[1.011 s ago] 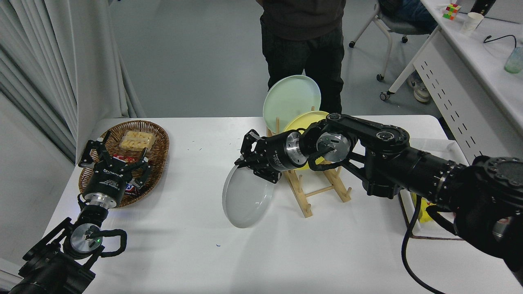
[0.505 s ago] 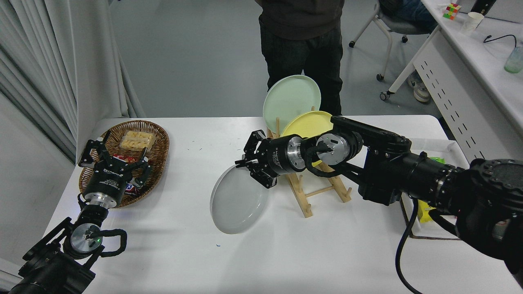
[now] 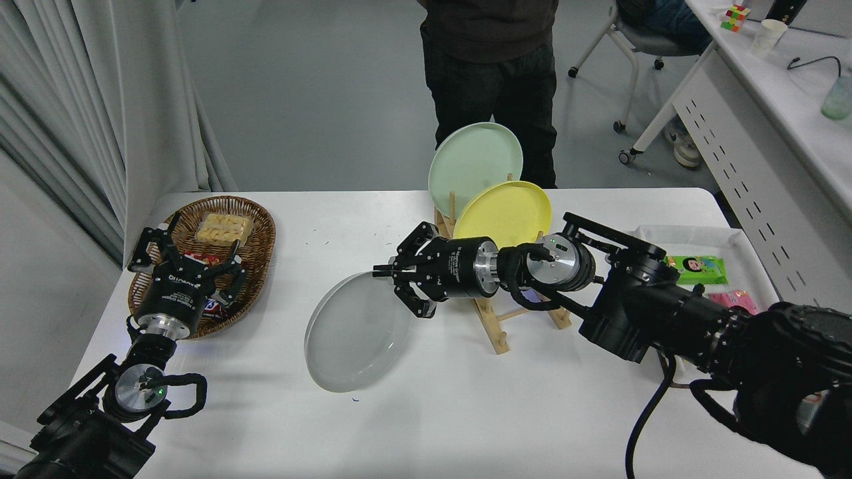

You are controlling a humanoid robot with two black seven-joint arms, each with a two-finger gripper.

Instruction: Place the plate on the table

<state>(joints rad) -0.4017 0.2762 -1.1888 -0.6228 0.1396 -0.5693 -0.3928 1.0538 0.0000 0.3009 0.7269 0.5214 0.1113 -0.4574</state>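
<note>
The light-grey plate (image 3: 353,332) hangs tilted over the middle of the white table (image 3: 466,412), its low edge close to or touching the top. My right gripper (image 3: 388,274) is shut on the plate's upper right rim, left of the wooden rack. My left gripper (image 3: 183,256) is parked open at the lower left, over the basket's front edge.
A wooden plate rack (image 3: 506,319) holds a yellow plate (image 3: 504,213) and a pale mint-green plate (image 3: 474,159). A wicker basket (image 3: 229,233) with snacks is at the left. A white tray (image 3: 725,266) with packets is at the right. A person (image 3: 492,73) stands at the far side.
My right gripper has carried the grey plate left and downward, away from the rack. The plate has tipped flatter toward the table. The left arm has not moved.
</note>
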